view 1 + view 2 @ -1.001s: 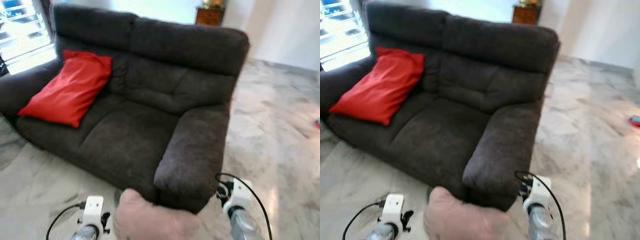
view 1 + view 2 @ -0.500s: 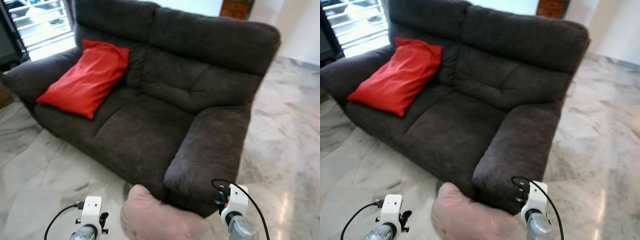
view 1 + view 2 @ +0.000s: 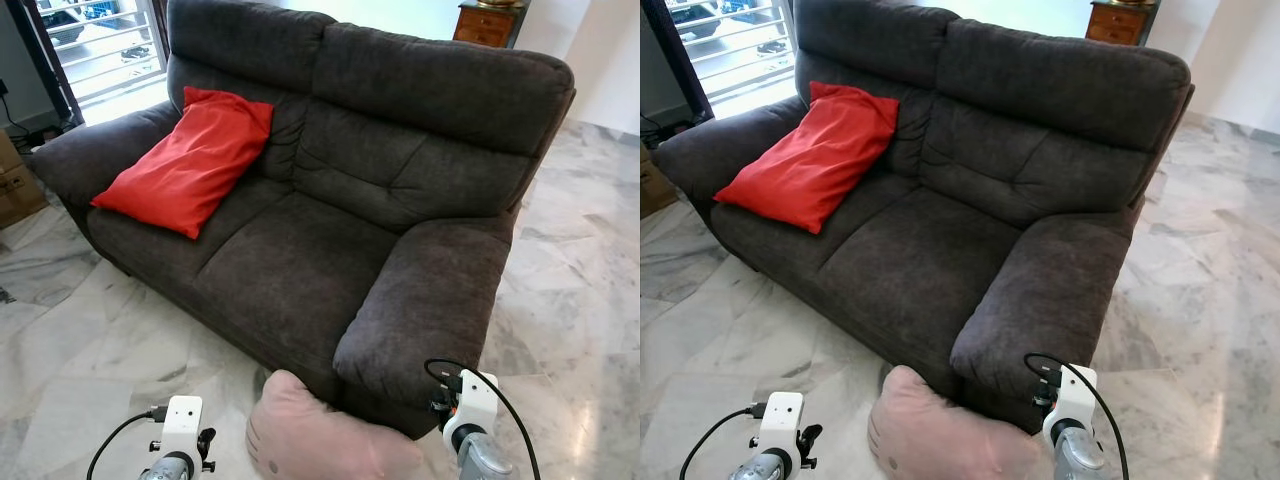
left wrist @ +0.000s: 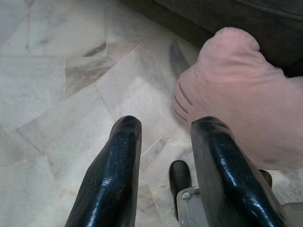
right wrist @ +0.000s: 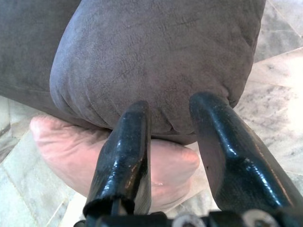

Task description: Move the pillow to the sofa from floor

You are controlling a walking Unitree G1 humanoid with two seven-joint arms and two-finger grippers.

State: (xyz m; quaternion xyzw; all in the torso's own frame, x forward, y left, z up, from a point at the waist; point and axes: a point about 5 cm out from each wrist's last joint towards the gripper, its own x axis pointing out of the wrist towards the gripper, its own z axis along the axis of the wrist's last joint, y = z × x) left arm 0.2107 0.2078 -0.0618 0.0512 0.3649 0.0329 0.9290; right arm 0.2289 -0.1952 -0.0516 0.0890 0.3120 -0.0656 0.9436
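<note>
The view has swung round and come a bit closer since a moment ago: the sofa [image 3: 330,200] now sits more in the middle and looks sharp, not blurry, and a cardboard box [image 3: 18,185] shows at the far left by the window. That is the robot turning and stepping, not the things moving. The pink pillow [image 3: 330,440] is still on the floor [image 3: 90,350], tucked right against the front of the sofa's arm rest [image 3: 425,310], just like before. So the robot seems to be lined up with the pillow now, but the picking up has not begun. The left gripper [image 4: 163,127] has its two black fingers apart with nothing between them. It hangs over the floor just beside the pillow, and one finger looks close to the pillow's edge, but I cannot tell if it touches. The right gripper [image 5: 170,111] also has its fingers apart and holds nothing. It points at the arm rest, with the pillow peeking out under it. A red pillow [image 3: 190,160] already lies on the sofa seat, leaning on the back. The pink one has room next to it.
</note>
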